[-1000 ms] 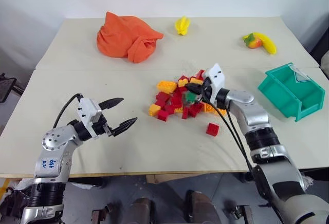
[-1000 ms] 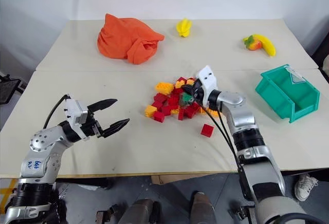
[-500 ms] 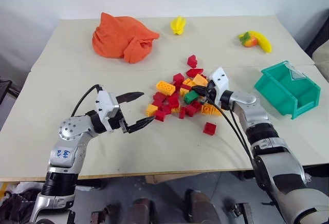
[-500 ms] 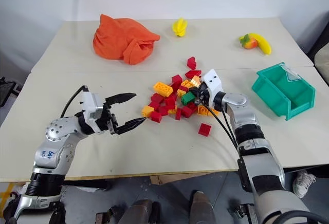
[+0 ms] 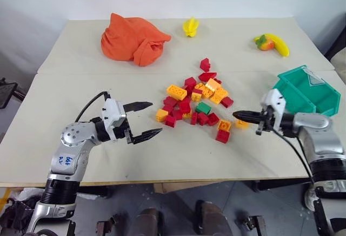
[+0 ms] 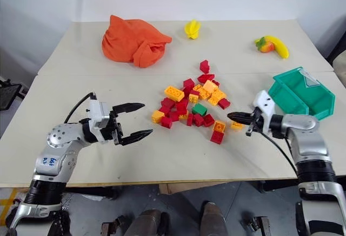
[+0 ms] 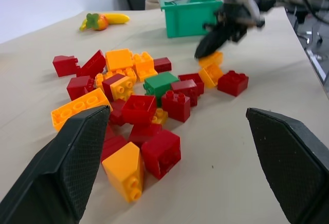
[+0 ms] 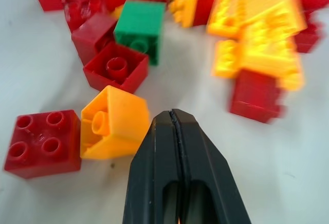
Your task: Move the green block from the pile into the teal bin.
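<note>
Green block (image 5: 203,107): we see it lying in the pile (image 5: 195,103) among red and orange bricks, held by neither gripper.
Right gripper (image 5: 236,115): we find its 2 fingers pressed together and empty, between the pile and the teal bin (image 5: 306,91).
Left gripper (image 5: 146,119): we see its fingers spread wide, empty, left of the pile.

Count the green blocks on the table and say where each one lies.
1. The green block lies in the pile, near its middle, among red and orange bricks. Another could be hidden underneath, though none shows.
</note>
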### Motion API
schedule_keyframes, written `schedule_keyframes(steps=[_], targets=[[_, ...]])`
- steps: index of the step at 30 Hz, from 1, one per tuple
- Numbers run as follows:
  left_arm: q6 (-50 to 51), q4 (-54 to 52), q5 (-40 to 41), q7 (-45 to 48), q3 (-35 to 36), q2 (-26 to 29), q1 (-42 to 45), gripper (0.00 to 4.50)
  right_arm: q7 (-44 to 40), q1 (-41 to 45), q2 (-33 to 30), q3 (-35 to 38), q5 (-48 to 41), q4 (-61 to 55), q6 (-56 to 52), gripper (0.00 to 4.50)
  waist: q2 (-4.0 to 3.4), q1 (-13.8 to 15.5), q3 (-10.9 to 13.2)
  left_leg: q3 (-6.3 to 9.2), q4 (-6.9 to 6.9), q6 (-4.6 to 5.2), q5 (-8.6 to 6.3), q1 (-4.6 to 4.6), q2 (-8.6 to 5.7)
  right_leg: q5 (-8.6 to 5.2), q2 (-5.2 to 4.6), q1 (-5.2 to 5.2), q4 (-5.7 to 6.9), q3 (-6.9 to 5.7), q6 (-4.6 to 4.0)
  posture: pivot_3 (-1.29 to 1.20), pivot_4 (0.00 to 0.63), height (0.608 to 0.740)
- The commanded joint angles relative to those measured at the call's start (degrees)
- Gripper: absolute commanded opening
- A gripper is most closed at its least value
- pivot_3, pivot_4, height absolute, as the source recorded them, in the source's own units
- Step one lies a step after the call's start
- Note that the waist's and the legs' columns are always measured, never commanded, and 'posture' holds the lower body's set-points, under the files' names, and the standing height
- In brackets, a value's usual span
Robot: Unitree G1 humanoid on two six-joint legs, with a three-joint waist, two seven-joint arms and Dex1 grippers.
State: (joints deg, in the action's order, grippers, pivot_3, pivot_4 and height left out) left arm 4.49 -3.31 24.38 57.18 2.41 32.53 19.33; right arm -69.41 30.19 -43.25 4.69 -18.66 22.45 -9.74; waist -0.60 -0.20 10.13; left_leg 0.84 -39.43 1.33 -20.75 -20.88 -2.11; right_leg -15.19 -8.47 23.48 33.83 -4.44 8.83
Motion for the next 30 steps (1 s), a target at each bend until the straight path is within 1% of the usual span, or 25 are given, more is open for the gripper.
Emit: schedule_keyframes(steps=[1, 3, 4, 5, 8, 10, 14, 15, 18, 23, 30], targets=[[-2.1, -0.3, 0.4, 2.6, 2.1, 2.2, -1.8, 4.5, -2.9, -0.7, -3.5, 1.6, -2.9, -3.2, -6.2, 0.39, 0.0, 0.1, 0.0, 0.0, 0.0, 0.0, 0.0, 0.0, -0.01, 0.0, -0.02, 0.0, 0.0, 0.0, 0.0, 0.0, 0.15, 0.74], [-2.4, 0.1, 0.1, 3.2, 2.3, 3.0, -2.5, 4.5, -3.1, 0.2, -3.8, 0.6, -3.2, -5.4, -9.0, 0.89, 0.0, 0.1, 0.0, 0.02, -0.03, 0.01, 0.0, -0.05, 0.0, 0.0, -0.02, 0.01, -0.01, -0.01, 0.0, 0.0, 0.15, 0.74], [-2.5, 0.4, -0.1, 3.0, 2.3, 3.0, -2.5, 4.5, -2.2, 1.2, -3.0, 0.2, -3.3, -6.5, -9.9, 1.3, 0.0, 0.1, 0.0, 0.03, -0.05, 0.01, 0.0, -0.06, 0.0, 0.0, -0.02, 0.01, -0.01, -0.01, 0.0, 0.0, 0.15, 0.74], [-2.6, 0.6, -0.1, 2.8, 2.4, 3.0, -2.5, 4.5, -0.5, 2.3, -1.8, 0.0, -3.1, -7.3, -10.4, 1.48, 0.0, 0.1, 0.0, 0.04, -0.08, 0.01, 0.0, -0.06, 0.0, 0.0, -0.02, 0.01, 0.0, -0.01, 0.0, 0.0, 0.15, 0.74], [-2.9, 1.0, -0.4, 2.0, 2.2, 2.5, -2.2, 4.5, 1.3, 4.0, -0.6, -2.5, -3.3, -11.7, -18.0, 2.49, 0.0, 0.0, 0.0, 0.03, -0.22, 0.0, 0.0, -0.1, 0.03, 0.0, -0.02, 0.02, 0.07, -0.01, 0.0, 0.0, 0.15, 0.74], [-3.0, 1.0, -0.6, 1.5, 2.0, 2.1, -2.2, 4.5, 1.7, 5.8, -0.2, -5.7, -2.8, -14.1, -23.4, 3.09, -0.01, 0.1, 0.0, 0.1, -0.26, -0.01, -0.01, -0.14, 0.03, 0.01, -0.02, 0.03, 0.1, -0.03, 0.0, 0.0, 0.15, 0.74], [-3.0, 0.5, -0.6, 1.1, 1.9, 1.8, -2.6, 4.5, 8.9, 11.0, 4.3, -8.1, -0.3, -12.4, -28.4, 4.34, 0.0, 0.2, 0.0, 0.17, -0.4, 0.0, -0.01, -0.28, -0.03, 0.03, -0.07, 0.08, 0.1, -0.05, 0.02, 0.0, 0.15, 0.74], [-3.0, 0.4, -0.5, 0.9, 1.9, 1.8, -2.7, 4.5, 9.5, 11.9, 5.1, -8.7, 0.0, -11.9, -29.1, 4.45, 0.0, 0.2, 0.0, 0.18, -0.42, 0.0, -0.01, -0.29, -0.04, 0.03, -0.07, 0.09, 0.14, -0.05, 0.02, 0.0, 0.15, 0.74], [-3.0, 0.0, -0.6, 0.4, 2.0, 1.8, -3.1, 4.5, 12.8, 14.2, 7.5, -10.3, 1.9, -10.0, -29.9, 4.45, -0.01, 0.1, 0.0, 0.19, -0.41, 0.0, -0.01, -0.31, -0.05, 0.03, -0.07, 0.12, 0.15, -0.06, 0.02, 0.0, 0.15, 0.74], [-3.0, -0.7, -0.5, -0.3, 2.0, 1.6, -3.8, 4.5, 15.5, 16.8, 10.1, -12.6, 5.1, -5.4, -29.5, 4.45, -0.01, 0.0, 0.0, 0.17, -0.4, 0.0, -0.01, -0.31, -0.07, 0.03, -0.06, 0.14, 0.19, -0.06, 0.02, 0.0, 0.15, 0.74], [-2.9, -1.3, -0.5, -1.0, 1.5, 1.1, -4.0, 4.5, 18.3, 17.5, 13.0, -15.0, 9.1, -1.6, -27.4, 4.45, -0.01, -0.1, 0.0, 0.15, -0.4, 0.0, -0.01, -0.29, -0.08, 0.03, -0.04, 0.13, 0.21, -0.05, 0.02, 0.0, 0.15, 0.74]])
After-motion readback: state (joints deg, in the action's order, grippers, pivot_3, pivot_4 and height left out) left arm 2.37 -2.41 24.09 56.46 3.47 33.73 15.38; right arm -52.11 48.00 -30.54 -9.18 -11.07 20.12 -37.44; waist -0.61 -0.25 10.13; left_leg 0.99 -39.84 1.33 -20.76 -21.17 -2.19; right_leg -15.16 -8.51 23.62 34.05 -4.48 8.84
